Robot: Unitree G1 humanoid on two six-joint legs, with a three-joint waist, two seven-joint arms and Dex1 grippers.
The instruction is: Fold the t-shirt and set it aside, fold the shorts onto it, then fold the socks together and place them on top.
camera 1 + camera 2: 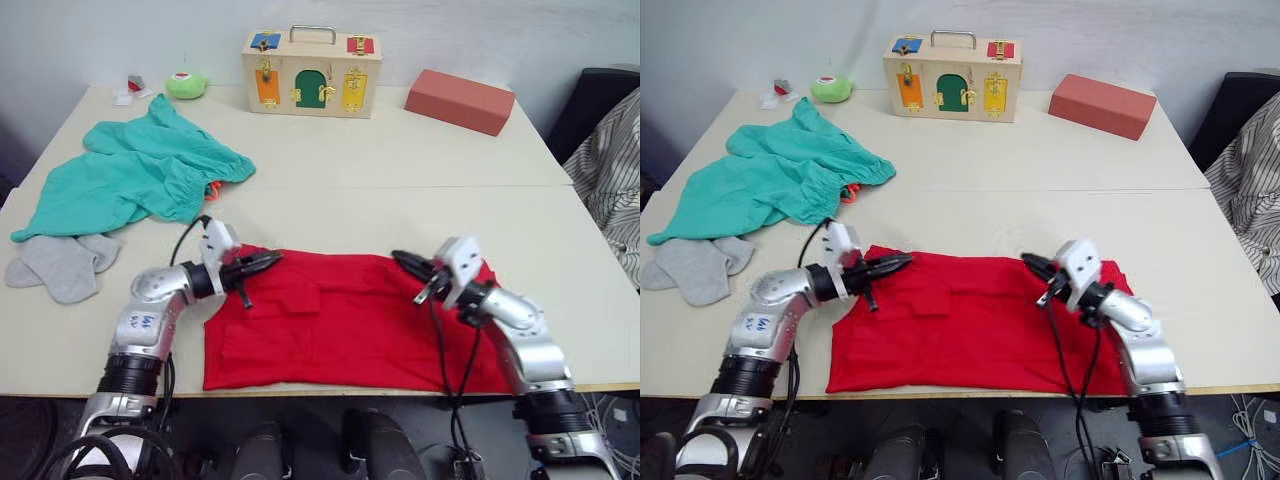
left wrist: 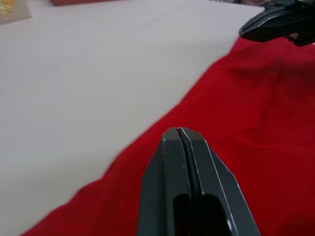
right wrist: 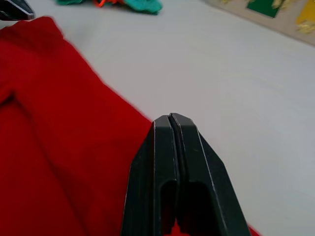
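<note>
Grippers sit at the far edge of the t-shirt [image 1: 340, 325]: left gripper [image 1: 268, 262] closed near its far-left corner, right gripper [image 1: 403, 261] closed toward the far right. Both point inward along the shirt's long side-to-side axis, forearms low over the near worktop [image 1: 400, 160].

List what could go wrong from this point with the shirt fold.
1. Both the left gripper and right gripper are shut at the far edge of the t-shirt; no cloth shows between the fingers, so a lift may come up empty.
2. The t-shirt's near hem lies along the table edge; dragging it nearer could slide it off.
3. The shorts and socks crowd the robot's left side.
</note>
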